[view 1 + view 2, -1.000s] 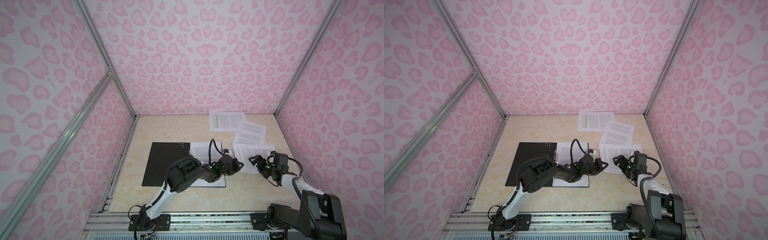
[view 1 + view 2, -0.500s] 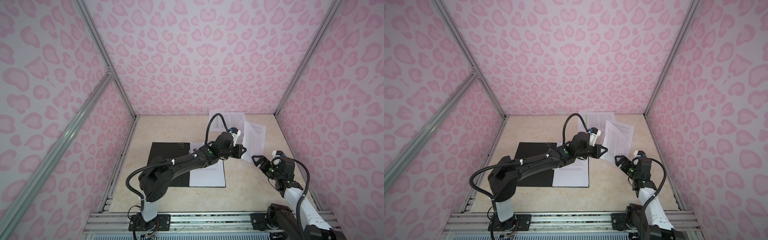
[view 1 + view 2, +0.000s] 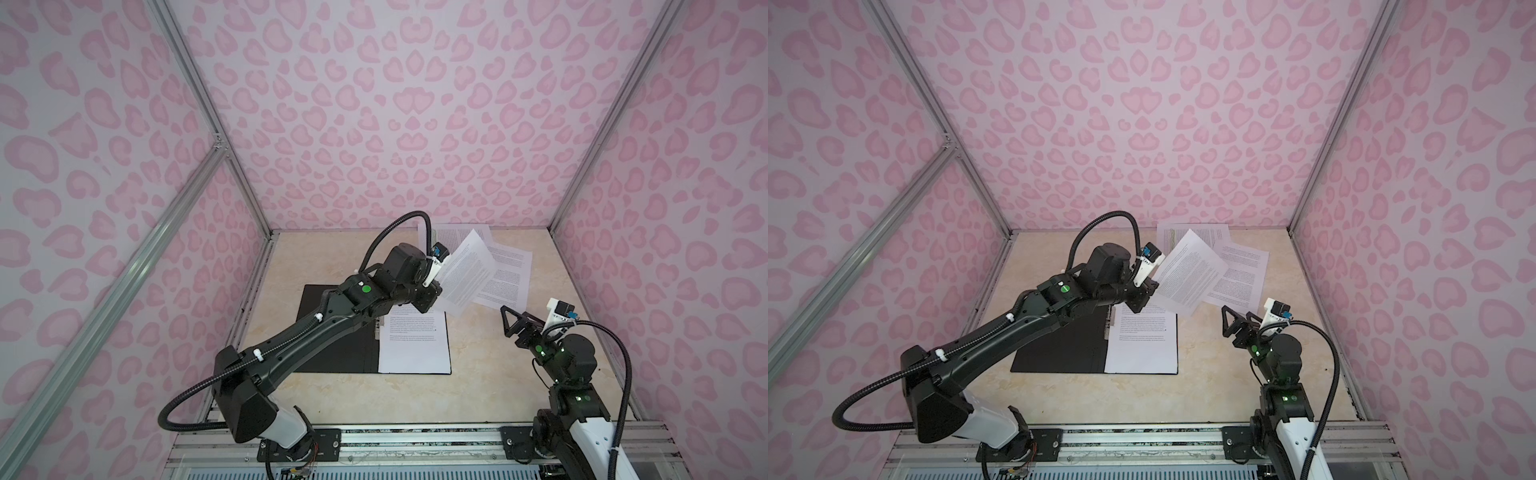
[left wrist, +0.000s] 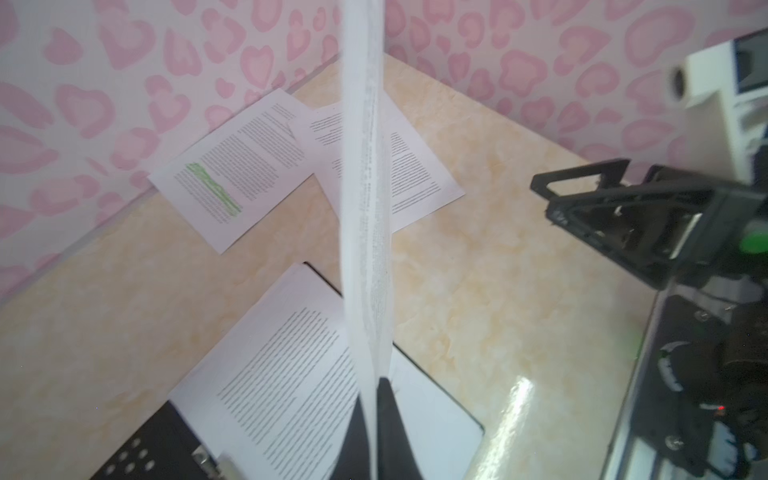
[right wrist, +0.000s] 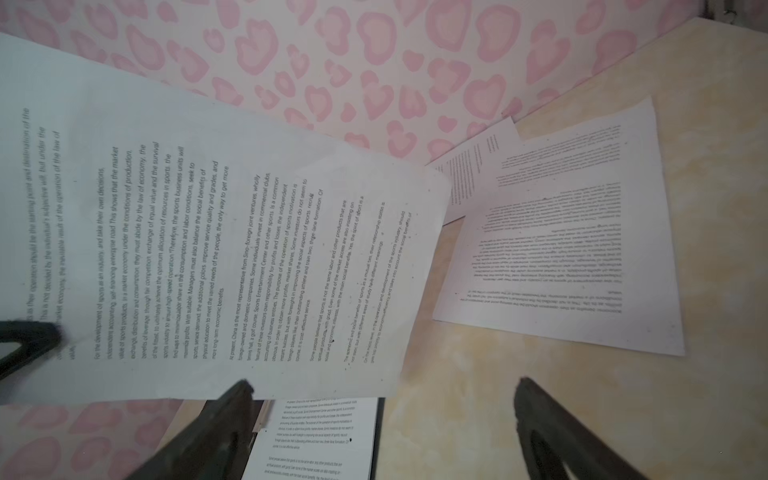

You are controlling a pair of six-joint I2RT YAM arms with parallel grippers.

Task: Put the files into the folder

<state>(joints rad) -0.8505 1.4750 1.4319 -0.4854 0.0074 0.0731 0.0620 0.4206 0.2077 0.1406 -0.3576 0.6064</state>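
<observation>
It's up: the left gripper, clamped on a sheet, has lifted it off the bench above the far right corner of the open folder (right gripper backed off, jaws apart), ready for filing.

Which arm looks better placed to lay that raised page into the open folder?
Left. The left gripper is shut on the raised sheet, high above the pages already in the folder. The right gripper is open, empty and off to the side.

Bright even light, glare on table, near sheet blurred
</observation>
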